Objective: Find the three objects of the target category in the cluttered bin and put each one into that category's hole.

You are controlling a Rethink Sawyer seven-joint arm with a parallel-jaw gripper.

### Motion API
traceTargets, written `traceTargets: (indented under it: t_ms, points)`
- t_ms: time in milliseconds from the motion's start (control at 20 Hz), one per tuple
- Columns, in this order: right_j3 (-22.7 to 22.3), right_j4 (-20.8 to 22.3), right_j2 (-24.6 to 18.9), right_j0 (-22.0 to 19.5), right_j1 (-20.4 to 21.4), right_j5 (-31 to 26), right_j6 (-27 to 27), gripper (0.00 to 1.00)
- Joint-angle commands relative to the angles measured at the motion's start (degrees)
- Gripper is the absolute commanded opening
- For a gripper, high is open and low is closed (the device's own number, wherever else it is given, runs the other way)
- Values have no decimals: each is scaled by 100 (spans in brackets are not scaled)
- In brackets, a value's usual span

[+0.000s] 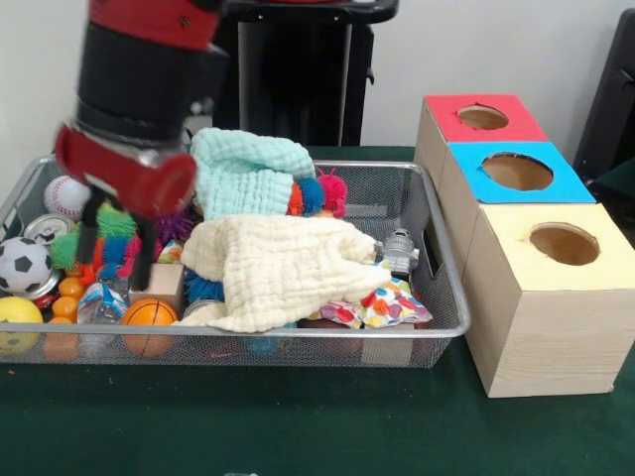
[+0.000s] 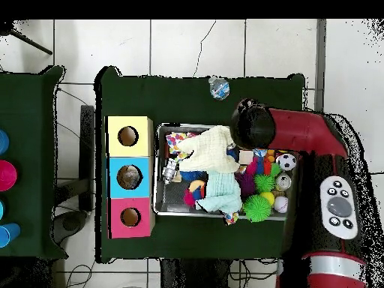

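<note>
The wire mesh bin [image 1: 298, 342] holds a heap of clutter; it also shows in the overhead view [image 2: 157, 196]. My gripper [image 1: 114, 260] is open and empty. It hangs low over the bin's front left part, its fingers [image 1: 142, 263] straddling spiky balls. A see-through bottle with blue markings [image 1: 101, 303] lies just below it. A silver toy robot [image 1: 399, 248] [image 2: 171, 171] lies at the bin's end nearest the boxes. A second bottle [image 2: 219, 88] lies on the table outside the bin. The blue box's hole [image 1: 517, 172] [image 2: 129, 177] is in the middle box. In the overhead view my arm's end [image 2: 251, 126] hides the gripper.
A cream cloth [image 1: 283, 268] and a mint cloth [image 1: 243, 169] cover the bin's middle. Spiky balls [image 1: 114, 233], a basketball [image 1: 149, 315], a soccer ball [image 1: 22, 266], a baseball [image 1: 65, 195], a can [image 1: 45, 230] and a wooden block [image 1: 164, 283] surround the gripper. The red box [image 1: 483, 117] and yellow box [image 1: 563, 243] flank the blue one.
</note>
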State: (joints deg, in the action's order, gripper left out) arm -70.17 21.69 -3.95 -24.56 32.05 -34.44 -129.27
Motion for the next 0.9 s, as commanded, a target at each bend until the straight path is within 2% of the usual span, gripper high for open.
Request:
traceTargets:
  t_ms: [50,350,900]
  points:
    - [-1128,-53,-757,-427,444,-163,1191,100]
    - [-1773,37,-910,-503,566,281,834,100]
    - [-2020,179,-882,-465,428,686,424,100]
